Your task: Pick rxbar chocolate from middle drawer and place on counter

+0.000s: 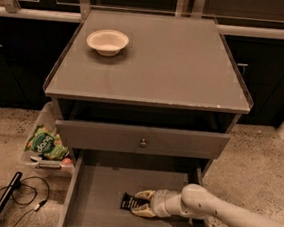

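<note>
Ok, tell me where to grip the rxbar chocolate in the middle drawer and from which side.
Grip its right end across the short width, coming from the right: the rxbar chocolate lies flat on the middle drawer floor, and the tool sits closed there, fingers straddling that end.

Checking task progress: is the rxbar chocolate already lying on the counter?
No, the rxbar chocolate lies on the floor of the middle drawer at the gripper, while the counter holds only a white bowl.
</note>
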